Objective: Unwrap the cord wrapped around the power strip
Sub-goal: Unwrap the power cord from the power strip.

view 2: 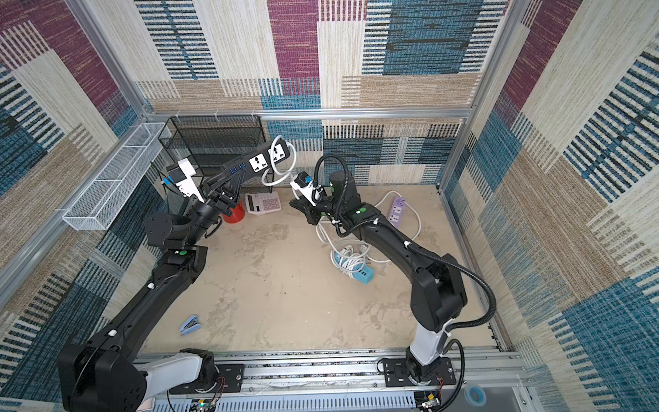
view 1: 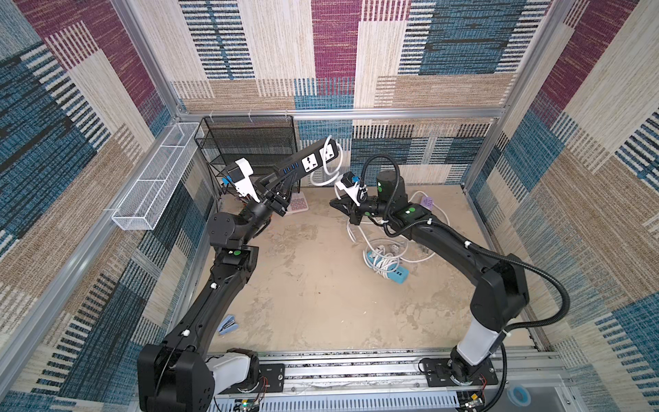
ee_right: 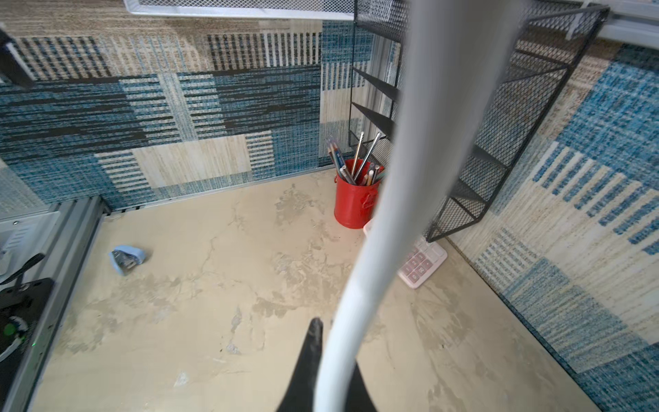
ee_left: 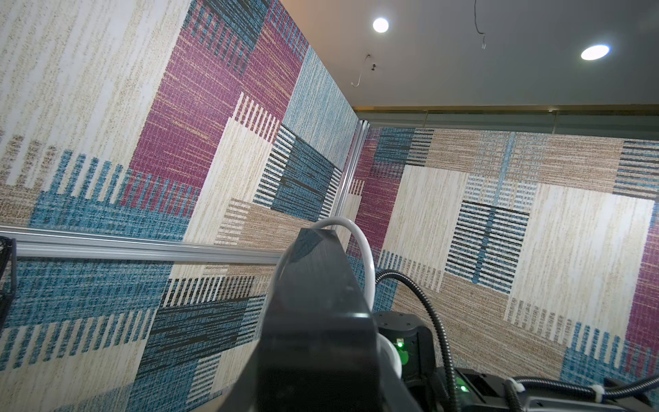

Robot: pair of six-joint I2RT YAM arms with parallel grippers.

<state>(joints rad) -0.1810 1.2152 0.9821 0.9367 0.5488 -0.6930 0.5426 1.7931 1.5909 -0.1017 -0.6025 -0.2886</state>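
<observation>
Power strip (view 1: 306, 162) is up in the air above the desk (view 1: 313, 285), tilted, its near end clamped in the closed left hand (view 1: 277, 185), while the white cord (view 1: 341, 158) loops around its far end and goes down into the closed right hand (view 1: 335, 203) just beside.

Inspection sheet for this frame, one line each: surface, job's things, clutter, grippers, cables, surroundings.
surface: beige mottled tabletop, worn patches.
job's things: black power strip held in the air; white cord looped round its far end.
clutter: blue power strip with its cord wrapped, purple power strip, stapler, calculator, red pen cup.
grippers: left gripper shut on the black power strip's near end; right gripper shut on the white cord.
cables: black conduit along the right arm; loose cords on the surface.
surroundings: patterned walls, black mesh rack, white mesh basket.
</observation>
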